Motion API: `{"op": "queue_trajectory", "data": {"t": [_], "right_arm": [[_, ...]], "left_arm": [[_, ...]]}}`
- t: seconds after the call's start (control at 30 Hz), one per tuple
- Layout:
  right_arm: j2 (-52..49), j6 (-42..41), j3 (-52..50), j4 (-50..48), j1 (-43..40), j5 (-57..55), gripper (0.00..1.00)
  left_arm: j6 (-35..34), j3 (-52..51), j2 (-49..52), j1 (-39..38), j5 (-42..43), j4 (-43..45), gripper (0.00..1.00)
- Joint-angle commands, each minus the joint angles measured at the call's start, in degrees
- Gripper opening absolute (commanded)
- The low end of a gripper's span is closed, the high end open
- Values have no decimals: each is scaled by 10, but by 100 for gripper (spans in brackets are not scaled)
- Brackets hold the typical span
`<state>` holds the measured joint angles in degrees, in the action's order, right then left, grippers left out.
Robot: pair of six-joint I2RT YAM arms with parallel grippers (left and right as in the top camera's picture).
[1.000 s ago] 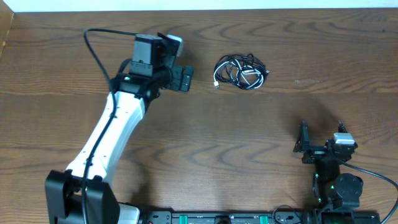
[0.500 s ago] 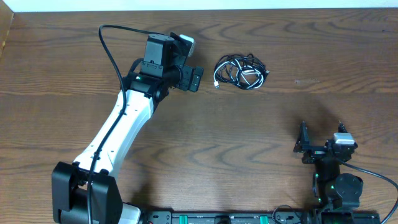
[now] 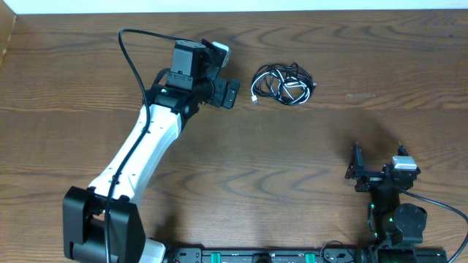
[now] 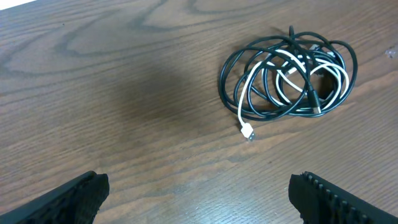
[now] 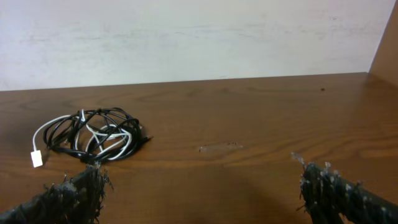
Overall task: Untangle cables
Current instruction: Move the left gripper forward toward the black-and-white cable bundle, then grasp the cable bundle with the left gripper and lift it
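The cables (image 3: 283, 85) lie in one tangled bundle of black cords and one white cord on the wooden table, back centre. The bundle also shows in the left wrist view (image 4: 289, 78), with the white plug end (image 4: 247, 132) sticking out, and in the right wrist view (image 5: 90, 136). My left gripper (image 3: 229, 93) is open and empty, just left of the bundle and apart from it; its fingertips frame bare wood (image 4: 199, 199). My right gripper (image 3: 378, 155) is open and empty near the front right, far from the cables; it also shows in the right wrist view (image 5: 205, 193).
The wooden table (image 3: 307, 153) spans the view. A white wall (image 5: 186, 37) rises behind its far edge. A small pale scuff (image 3: 362, 95) marks the wood right of the bundle.
My left arm has moved right, toward the cable bundle, mostly in the first half second. The bundle and my right arm have not moved.
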<state>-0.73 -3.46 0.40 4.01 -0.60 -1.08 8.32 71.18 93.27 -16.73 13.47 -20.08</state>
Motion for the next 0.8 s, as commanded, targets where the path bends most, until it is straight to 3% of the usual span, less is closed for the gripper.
{"op": "queue_trajectory", "data": {"t": [0.0, 0.43, 0.77], "right_arm": [[4, -6, -1, 2, 4, -3, 99], [4, -6, -1, 2, 4, -3, 99], [4, -6, -1, 2, 4, -3, 99]], "left_arm": [[20, 14, 10, 0, 4, 3, 98], [26, 14, 18, -39, -24, 40, 98], [7, 25, 103, -43, -8, 104, 98]]}}
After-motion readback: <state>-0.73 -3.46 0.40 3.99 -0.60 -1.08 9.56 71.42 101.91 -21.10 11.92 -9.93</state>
